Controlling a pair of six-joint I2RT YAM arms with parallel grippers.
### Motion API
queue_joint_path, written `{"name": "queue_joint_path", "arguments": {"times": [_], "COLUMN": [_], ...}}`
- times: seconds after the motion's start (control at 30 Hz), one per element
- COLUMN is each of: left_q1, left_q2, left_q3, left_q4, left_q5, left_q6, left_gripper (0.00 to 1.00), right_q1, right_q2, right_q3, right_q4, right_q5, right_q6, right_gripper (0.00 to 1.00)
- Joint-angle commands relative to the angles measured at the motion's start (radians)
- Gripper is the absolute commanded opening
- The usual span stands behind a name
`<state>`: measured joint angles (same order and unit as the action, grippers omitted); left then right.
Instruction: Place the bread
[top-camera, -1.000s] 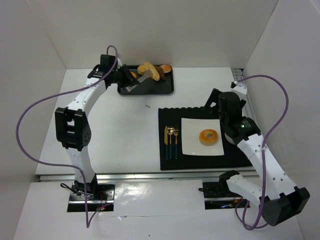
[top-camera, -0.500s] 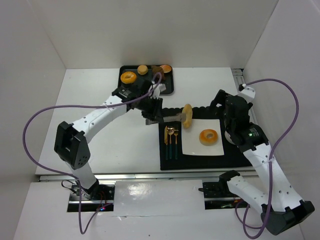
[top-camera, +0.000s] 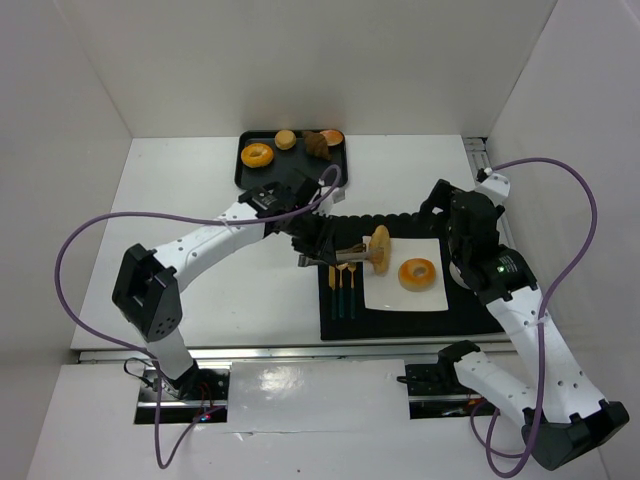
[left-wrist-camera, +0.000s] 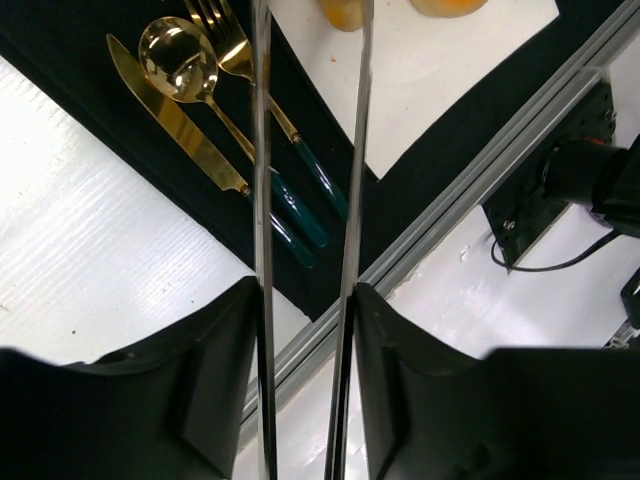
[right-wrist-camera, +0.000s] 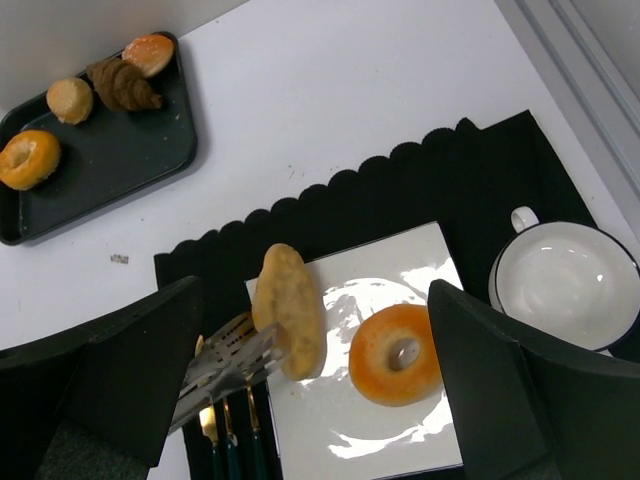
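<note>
An oval golden bread (top-camera: 378, 248) (right-wrist-camera: 288, 310) stands on edge between the tips of metal tongs (top-camera: 345, 257) (right-wrist-camera: 225, 365), at the left edge of the white square plate (top-camera: 400, 295) (right-wrist-camera: 380, 440). My left gripper (top-camera: 318, 248) (left-wrist-camera: 305, 300) holds the tongs' two arms (left-wrist-camera: 262, 200). In the left wrist view only the bread's lower end (left-wrist-camera: 345, 12) shows between the blades. A ring-shaped bread (top-camera: 416, 273) (right-wrist-camera: 395, 355) lies on the plate. My right gripper (top-camera: 445, 205) (right-wrist-camera: 315, 300) hovers above the plate, open and holding nothing.
A black tray (top-camera: 245, 178) (right-wrist-camera: 120, 160) at the back holds several other breads. Gold cutlery (top-camera: 343, 285) (left-wrist-camera: 200, 100) lies on the black placemat (top-camera: 400, 325) left of the plate. A white mug (right-wrist-camera: 565, 285) stands right of the plate.
My left arm has swung from the tray to the placemat, carrying the oval bread in the tongs to the plate's left edge. The right arm has barely moved.
</note>
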<state>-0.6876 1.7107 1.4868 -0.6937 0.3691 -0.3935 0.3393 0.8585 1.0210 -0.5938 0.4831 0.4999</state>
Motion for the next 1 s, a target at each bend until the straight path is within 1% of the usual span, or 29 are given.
{"name": "queue_joint_path", "arguments": {"times": [0.0,0.13,0.27,0.37,0.47,0.5,0.6,0.63,0.7,0.73,0.77,0.83,0.93,0.97], "left_q1": [-0.015,-0.024,-0.033,-0.033,-0.024,-0.024,0.034,0.043,0.043,0.043,0.043,0.043,0.053,0.062], "left_q2": [-0.051,-0.071,-0.094,-0.108,-0.132,-0.147,-0.184,-0.194,-0.224,-0.235,-0.246,-0.281,-0.331,-0.332], "left_q3": [0.007,0.029,0.067,0.11,0.15,0.15,0.135,0.124,0.092,0.045,0.015,-0.067,-0.14,-0.14], "left_q4": [0.013,0.003,-0.026,-0.062,-0.108,-0.139,-0.165,-0.174,-0.175,-0.175,-0.138,-0.106,-0.035,-0.024], "left_q5": [0.005,0.014,0.014,-0.022,-0.114,-0.177,-0.255,-0.348,-0.439,-0.535,-0.579,-0.625,-0.659,-0.67], "left_q6": [0.007,0.007,0.007,0.007,0.007,0.007,-0.016,-0.033,-0.06,-0.073,-0.105,-0.133,-0.166,-0.176], "left_gripper": [0.56,0.63,0.63,0.63,0.63,0.63,0.62,0.62,0.61,0.61,0.61,0.61,0.59,0.59], "right_q1": [-0.005,-0.005,-0.005,-0.005,-0.005,-0.005,-0.005,-0.005,-0.005,-0.005,-0.005,-0.005,-0.005,-0.005], "right_q2": [-0.012,-0.012,-0.012,-0.012,-0.012,-0.012,-0.012,-0.012,-0.012,-0.012,-0.012,-0.001,-0.001,-0.001], "right_q3": [0.03,0.03,0.03,0.03,0.03,0.03,0.03,0.021,0.021,0.011,0.011,0.011,0.011,0.011], "right_q4": [0.0,0.0,0.0,0.0,0.0,0.0,0.0,0.009,0.009,0.02,0.02,0.02,0.029,0.029], "right_q5": [0.003,-0.006,-0.006,-0.006,-0.006,-0.015,-0.015,-0.015,-0.024,-0.024,-0.034,-0.034,-0.034,-0.034], "right_q6": [0.003,0.003,0.012,0.012,0.012,0.012,0.012,0.012,0.012,0.012,0.012,0.012,0.003,0.003], "right_gripper": [1.0,1.0,1.0,1.0,1.0,1.0,1.0,1.0,1.0,1.0,1.0,1.0,1.0,1.0]}}
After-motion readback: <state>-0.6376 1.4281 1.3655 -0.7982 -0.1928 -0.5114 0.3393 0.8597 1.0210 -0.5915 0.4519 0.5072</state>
